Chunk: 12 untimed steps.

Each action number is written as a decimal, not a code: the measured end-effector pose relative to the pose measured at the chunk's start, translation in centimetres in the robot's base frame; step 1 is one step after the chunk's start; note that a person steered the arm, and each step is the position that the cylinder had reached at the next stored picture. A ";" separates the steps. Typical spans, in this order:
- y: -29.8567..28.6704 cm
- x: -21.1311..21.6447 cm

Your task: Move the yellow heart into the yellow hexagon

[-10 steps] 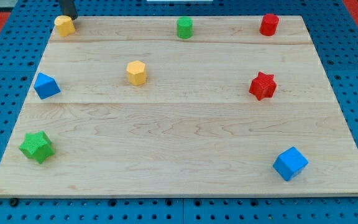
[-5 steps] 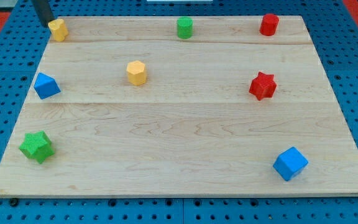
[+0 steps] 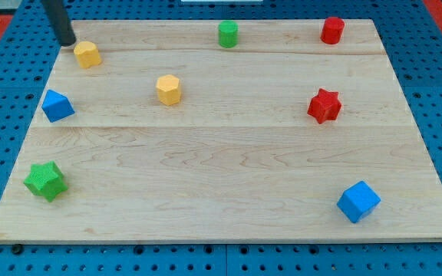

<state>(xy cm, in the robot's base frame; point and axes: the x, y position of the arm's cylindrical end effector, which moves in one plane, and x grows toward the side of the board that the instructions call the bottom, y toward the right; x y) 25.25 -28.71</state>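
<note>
So the yellow heart (image 3: 87,54) sits near the top-left corner of the wooden board (image 3: 221,192), and the yellow hexagon (image 3: 169,90) is off to its lower right, well apart with bare wood between them. My tip (image 3: 67,42) is just up and to the left of the heart, close beside it, though I honestly can't tell if it's touching or a hair off. No fingers on this rig at all, just a plain rod, so nothing is being held or clamped, it's push only. My guess is the heart is a light, stiff little block that slides easily on smooth wood and likes to spin if you hit it off-centre, so I'd press on its upper-left face, on the side opposite the hexagon, and keep the line straight through its middle. Its heart shape is hard to read from this angle, it looks more like a rounded lump. The upper part of the rod is cut off by the view's top. The blue block (image 3: 57,105) sits below the heart, out of the push line.
</note>
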 end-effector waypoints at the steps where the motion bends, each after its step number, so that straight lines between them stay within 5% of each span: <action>1: 2.3 0.6; 4: 9.4 3.1; 6: 3.5 4.5; 10: 16.2 9.2; 12: 8.6 11.7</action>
